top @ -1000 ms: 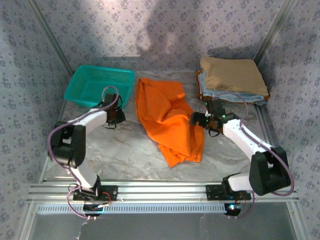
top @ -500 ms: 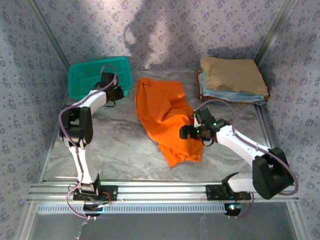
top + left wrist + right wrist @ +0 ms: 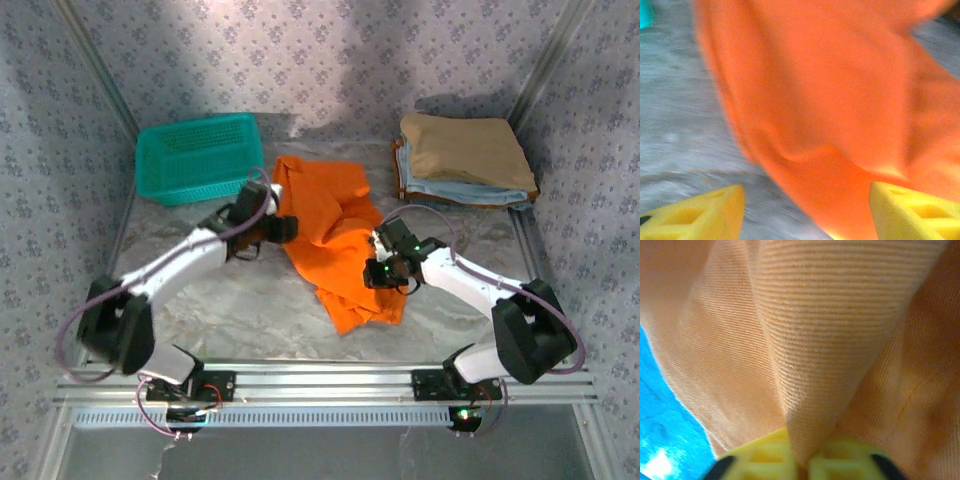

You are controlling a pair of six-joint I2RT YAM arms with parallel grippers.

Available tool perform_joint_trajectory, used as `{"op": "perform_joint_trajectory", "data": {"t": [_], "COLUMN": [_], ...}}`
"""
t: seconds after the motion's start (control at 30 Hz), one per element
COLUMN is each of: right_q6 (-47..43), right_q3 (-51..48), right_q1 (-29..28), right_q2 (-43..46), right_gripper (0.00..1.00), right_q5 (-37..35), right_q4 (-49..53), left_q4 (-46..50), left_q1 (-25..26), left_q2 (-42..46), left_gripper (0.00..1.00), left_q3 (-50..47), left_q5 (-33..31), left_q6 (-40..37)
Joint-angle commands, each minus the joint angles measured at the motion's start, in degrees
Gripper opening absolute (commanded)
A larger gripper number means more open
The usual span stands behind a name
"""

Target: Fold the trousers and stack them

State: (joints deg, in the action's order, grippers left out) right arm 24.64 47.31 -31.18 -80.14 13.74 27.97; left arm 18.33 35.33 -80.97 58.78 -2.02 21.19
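The orange trousers (image 3: 335, 240) lie crumpled in the middle of the table. My left gripper (image 3: 285, 228) is at their left edge. Its jaws are open, and in the left wrist view the yellow fingers (image 3: 700, 215) stand wide apart, with the trousers (image 3: 830, 100) reaching down between them. My right gripper (image 3: 375, 272) is on the trousers' right side. In the right wrist view this gripper (image 3: 800, 460) is shut on a raised fold of the trousers (image 3: 830, 325).
A teal basket (image 3: 195, 155) sits at the back left. A stack of folded garments (image 3: 465, 155), tan on top of light blue, lies at the back right. Patterned walls close in three sides, and a metal rail (image 3: 320, 382) runs along the near edge.
My left arm has swung from the basket to the trousers' left edge and its jaws have opened. The right gripper has moved onto the trousers and shut on a fold. The basket now sits further back.
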Motion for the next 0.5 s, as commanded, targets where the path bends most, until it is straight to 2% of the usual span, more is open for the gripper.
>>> {"op": "perform_joint_trajectory", "data": {"t": [0.0,0.1,0.17,0.27,0.43,0.47], "right_q6": [0.53,1.07,2.09,4.71,10.77,10.95], "right_q3": [5.34,11.44,16.13,24.07,37.77,41.3], "right_q1": [-0.44,-0.59,-0.4,-0.83,-3.5,-4.62], "right_q2": [1.94,1.5,-1.15,-6.96,-18.85,-21.62], "right_gripper": [0.0,0.0,0.0,0.0,0.0,0.04], "right_q5": [2.05,3.11,4.76,6.8,12.73,13.34], "right_q4": [1.2,1.19,0.18,-2.02,-5.99,-4.55], "left_q4": [3.54,3.36,-0.49,-4.53,-4.11,-3.32], "left_q1": [10.39,23.07,29.18,33.13,33.44,33.47], "left_q2": [5.55,10.51,13.77,17.47,19.37,19.55], "left_gripper": [0.63,0.63,0.62,0.6,0.65,0.66], "left_q3": [-6.76,-10.82,-14.56,-19.34,-20.5,-20.13], "left_q5": [-6.74,-17.51,-21.14,-24.27,-26.38,-27.33], "left_q6": [1.53,2.47,3.08,4.06,4.21,4.36]}}
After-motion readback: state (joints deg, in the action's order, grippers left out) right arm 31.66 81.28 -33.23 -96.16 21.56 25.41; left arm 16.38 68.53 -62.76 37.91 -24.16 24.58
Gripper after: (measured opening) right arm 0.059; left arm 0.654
